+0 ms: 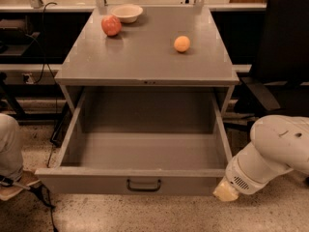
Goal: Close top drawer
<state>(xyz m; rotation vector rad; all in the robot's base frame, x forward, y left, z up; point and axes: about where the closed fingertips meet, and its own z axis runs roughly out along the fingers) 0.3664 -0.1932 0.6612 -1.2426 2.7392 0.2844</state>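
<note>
On the cabinet top: a red apple, an orange, perhaps a pale bowl.

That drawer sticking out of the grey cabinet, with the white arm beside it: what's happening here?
A robot is set to shut the top drawer, which stands pulled far out. Its white arm reaches in from the right, with the gripper low by the right end of the drawer's front. Whether it touches the front cannot be told. The drawer is not yet pushed in. On the cabinet top sit an apple, a bowl and an orange.
</note>
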